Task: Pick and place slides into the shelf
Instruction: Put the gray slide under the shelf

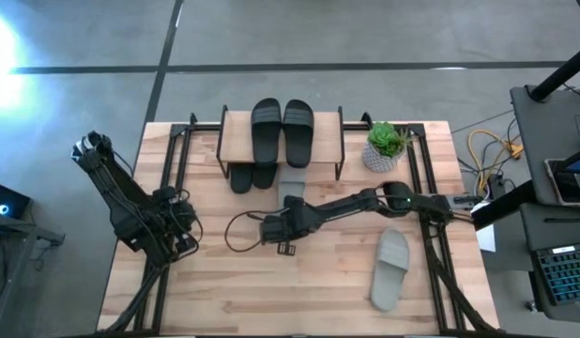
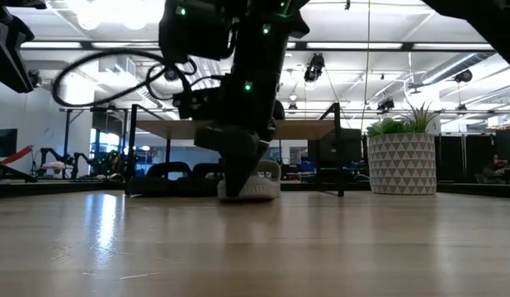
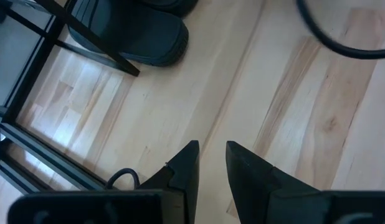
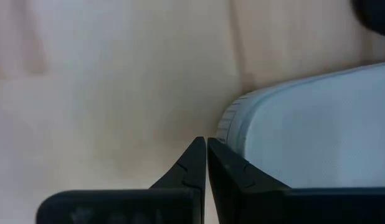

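The shelf (image 1: pixel 236 136) stands at the table's far middle, with two black slides (image 1: pixel 282 130) side by side on its top board. Two more black slides (image 1: pixel 251 176) lie under it. One grey-green slide (image 1: pixel 292 185) lies flat on the table at the shelf's near edge. The other grey-green slide (image 1: pixel 390 268) lies at the near right. My right gripper (image 4: pixel 207 144) is shut, low over the table, beside the first grey-green slide's rounded end (image 4: pixel 242 121). My left gripper (image 3: pixel 212 149) waits at the table's left, open over bare wood. My right gripper comes from above with shut fingers pointing down, right beside the rounded near end (image 4: pixel 233 124) of the grey-green slide at the shelf. Whether a finger touches that end, I cannot tell. The slide lies flat on the table (image 2: pixel 259 188).
A potted plant in a white patterned pot (image 1: pixel 384 148) stands right of the shelf. Black metal frame rails (image 1: pixel 177 160) run along the table's left and right sides. A loose black cable (image 1: pixel 238 230) loops beside the right wrist. Bare wood lies across the near middle.
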Action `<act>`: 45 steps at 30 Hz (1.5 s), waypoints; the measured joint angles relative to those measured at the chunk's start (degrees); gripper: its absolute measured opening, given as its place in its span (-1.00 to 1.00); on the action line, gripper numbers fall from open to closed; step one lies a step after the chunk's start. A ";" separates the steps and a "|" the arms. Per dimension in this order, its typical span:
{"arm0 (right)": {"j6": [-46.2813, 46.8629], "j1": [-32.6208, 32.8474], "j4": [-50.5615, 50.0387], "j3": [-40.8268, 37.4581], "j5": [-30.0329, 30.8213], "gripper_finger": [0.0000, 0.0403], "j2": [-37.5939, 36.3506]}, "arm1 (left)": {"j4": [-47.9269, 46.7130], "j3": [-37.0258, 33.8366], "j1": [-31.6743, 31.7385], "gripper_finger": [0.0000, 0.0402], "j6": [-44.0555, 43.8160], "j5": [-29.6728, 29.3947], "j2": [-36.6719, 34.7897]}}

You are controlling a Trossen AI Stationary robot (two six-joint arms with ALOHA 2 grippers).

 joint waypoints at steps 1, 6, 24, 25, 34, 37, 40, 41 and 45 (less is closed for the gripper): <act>-0.16 -0.41 -0.38 -0.02 0.12 -0.96 0.00 | 0.00 0.00 -0.02 -0.68 0.00 0.02 0.00; -1.49 -2.50 -0.62 -0.35 1.84 -0.96 0.00 | -0.02 0.00 0.00 -0.68 0.00 -0.05 0.00; -5.49 -10.44 -0.37 -0.46 6.30 -0.96 -0.22 | -0.02 0.00 -0.01 -0.68 -0.04 -0.22 0.04; -5.46 -10.40 -0.20 -0.46 6.29 -0.96 -0.32 | -0.01 0.00 -0.01 -0.68 -0.04 -0.22 0.04; -2.55 -5.82 -2.01 -0.37 4.39 -0.96 -4.99 | 0.00 0.00 -0.01 -0.68 -0.04 -0.36 0.07; 4.13 -3.16 -7.34 -1.06 4.09 -0.96 -9.07 | 0.02 0.00 0.00 -0.68 -0.04 -0.40 0.07; 12.93 -0.10 -15.66 -3.01 4.20 -0.96 -13.21 | 0.04 -0.02 0.00 -0.68 -0.02 -0.46 0.07; 16.15 1.01 -18.54 -3.90 4.42 -0.96 -14.50 | 0.07 -0.04 0.00 -0.68 -0.02 -0.52 0.07; 29.96 6.06 -25.77 -9.34 3.88 -0.96 -20.06 | 0.47 -0.04 0.00 -0.68 -0.02 -1.70 0.07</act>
